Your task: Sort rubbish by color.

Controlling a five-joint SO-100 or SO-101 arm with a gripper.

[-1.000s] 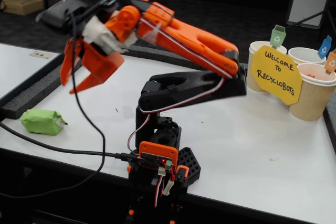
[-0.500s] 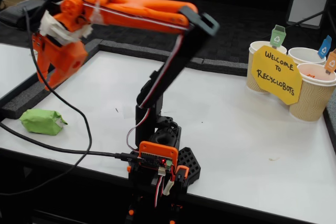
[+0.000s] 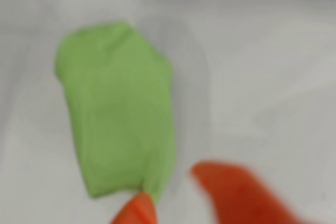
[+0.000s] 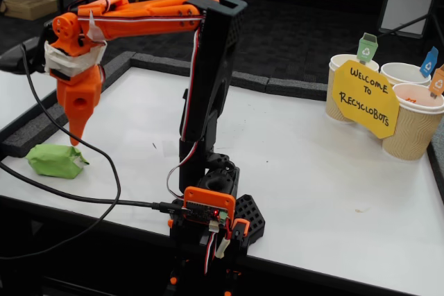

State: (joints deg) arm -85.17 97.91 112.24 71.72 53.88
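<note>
A light green crumpled paper wad (image 4: 54, 160) lies on the white table near its left edge. The wrist view shows the green wad (image 3: 118, 108) blurred and filling the centre-left. My orange gripper (image 4: 75, 140) points straight down, its tips just above the wad's right end. Seen from the wrist, the gripper (image 3: 169, 184) is just starting to open. One fingertip (image 3: 139, 209) overlaps the wad's lower edge and the other finger (image 3: 236, 195) is over bare table to the right. Nothing is between them. No other rubbish is in view.
Three beige paper cups (image 4: 415, 129) with small coloured flags stand at the far right behind a yellow sign (image 4: 365, 98). The arm's base (image 4: 208, 206) sits at the table's front middle. A black cable (image 4: 69, 195) runs past the wad. A dark foam border (image 4: 41, 126) edges the table's left side.
The arm has swung left and down. The gripper has gone from high over the table to pointing down just above the green wad, which has not moved.
</note>
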